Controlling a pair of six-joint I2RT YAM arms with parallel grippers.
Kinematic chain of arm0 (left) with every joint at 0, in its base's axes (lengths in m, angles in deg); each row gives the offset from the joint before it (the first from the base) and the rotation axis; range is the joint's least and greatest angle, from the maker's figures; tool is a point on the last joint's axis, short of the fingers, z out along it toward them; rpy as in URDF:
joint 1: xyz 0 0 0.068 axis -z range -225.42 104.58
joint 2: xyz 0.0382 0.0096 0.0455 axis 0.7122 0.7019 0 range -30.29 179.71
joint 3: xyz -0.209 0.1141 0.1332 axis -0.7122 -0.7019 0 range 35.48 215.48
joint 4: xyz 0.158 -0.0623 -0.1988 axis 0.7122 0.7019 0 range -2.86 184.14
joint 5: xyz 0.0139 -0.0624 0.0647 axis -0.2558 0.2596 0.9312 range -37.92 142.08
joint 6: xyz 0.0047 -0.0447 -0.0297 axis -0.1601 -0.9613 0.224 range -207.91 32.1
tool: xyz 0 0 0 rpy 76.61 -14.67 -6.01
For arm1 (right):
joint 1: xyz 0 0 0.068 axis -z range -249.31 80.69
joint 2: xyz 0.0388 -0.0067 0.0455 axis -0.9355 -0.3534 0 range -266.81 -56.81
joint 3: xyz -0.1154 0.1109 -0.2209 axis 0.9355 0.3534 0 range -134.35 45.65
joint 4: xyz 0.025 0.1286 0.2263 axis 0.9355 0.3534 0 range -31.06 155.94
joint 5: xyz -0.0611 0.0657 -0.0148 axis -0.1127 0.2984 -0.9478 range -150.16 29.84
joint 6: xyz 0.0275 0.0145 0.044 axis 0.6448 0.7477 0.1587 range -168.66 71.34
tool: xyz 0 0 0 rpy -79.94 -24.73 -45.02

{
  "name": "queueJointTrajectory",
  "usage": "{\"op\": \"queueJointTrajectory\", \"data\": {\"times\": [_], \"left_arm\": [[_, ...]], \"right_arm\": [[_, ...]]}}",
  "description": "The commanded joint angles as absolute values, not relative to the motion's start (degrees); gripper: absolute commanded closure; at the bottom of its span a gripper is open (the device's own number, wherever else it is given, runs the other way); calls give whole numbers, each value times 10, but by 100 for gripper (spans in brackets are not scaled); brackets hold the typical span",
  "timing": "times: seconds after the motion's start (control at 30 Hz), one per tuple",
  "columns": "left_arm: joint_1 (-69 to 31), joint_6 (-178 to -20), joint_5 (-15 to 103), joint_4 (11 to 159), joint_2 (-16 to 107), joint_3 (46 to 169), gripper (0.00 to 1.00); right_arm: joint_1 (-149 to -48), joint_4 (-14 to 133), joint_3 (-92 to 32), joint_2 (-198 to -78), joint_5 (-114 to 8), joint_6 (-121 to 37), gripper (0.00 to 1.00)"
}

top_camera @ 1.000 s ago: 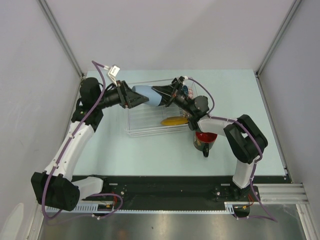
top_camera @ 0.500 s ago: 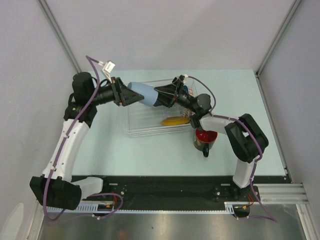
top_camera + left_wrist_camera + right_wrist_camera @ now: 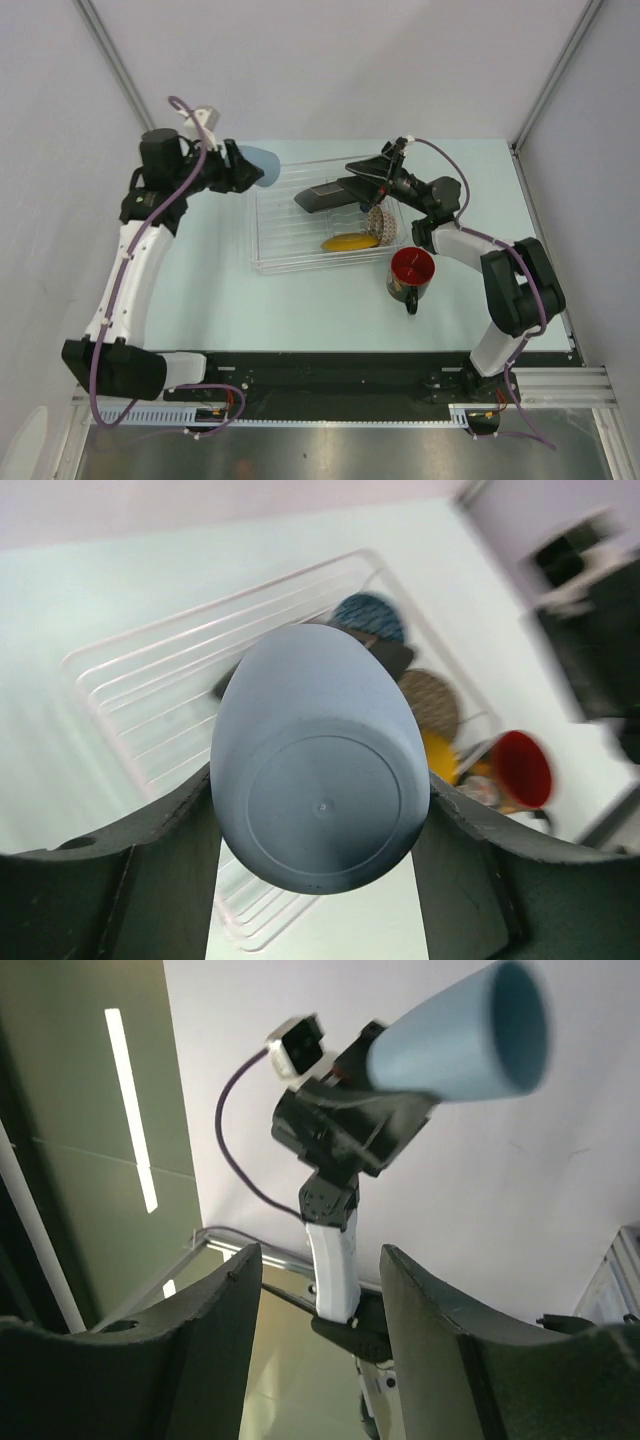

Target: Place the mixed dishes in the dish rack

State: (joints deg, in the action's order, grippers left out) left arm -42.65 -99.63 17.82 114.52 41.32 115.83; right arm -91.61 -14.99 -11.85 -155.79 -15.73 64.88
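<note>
A light-blue cup point(image 3: 320, 770) was held sideways by the left gripper point(image 3: 243, 167), its base clamped between the two fingers, just outside the far left corner of the dish rack point(image 3: 285, 235). The right gripper point(image 3: 306, 202) was poised above the middle of the rack with its fingers parted and nothing between them. The step in hand was judged to be the loading of the cup. The next move would call for the cup to be carried over the rack's left wall and lowered into the bare left part without the wall being struck.

In the rack's near right part a yellow plate point(image 3: 347, 241) was seen, with a patterned bowl point(image 3: 381, 222) just behind it against the right wall. A dark patterned dish point(image 3: 365, 616) farther back could not be made out clearly. The mug point(image 3: 410, 272) was left standing outside, just off the rack's near right corner, not yet loaded.
</note>
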Motion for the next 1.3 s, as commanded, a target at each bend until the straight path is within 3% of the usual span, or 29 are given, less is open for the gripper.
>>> {"op": "queueJointTrajectory", "data": {"times": [0.0, 0.27, 0.43, 1.27], "left_arm": [[-348, -893, 412, 1178, 448, 1148, 100], [-294, -881, 563, 1147, 557, 1182, 100], [-285, -870, 574, 1154, 608, 1206, 100], [-280, -880, 543, 1096, 749, 1184, 99]], "right_arm": [[-904, -96, -115, -1480, -116, 579, 45], [-881, 293, -115, -1303, -111, 258, 41], [-874, 482, -115, -1236, -155, 134, 40], [-870, 561, -115, -1211, -184, 84, 44]]}}
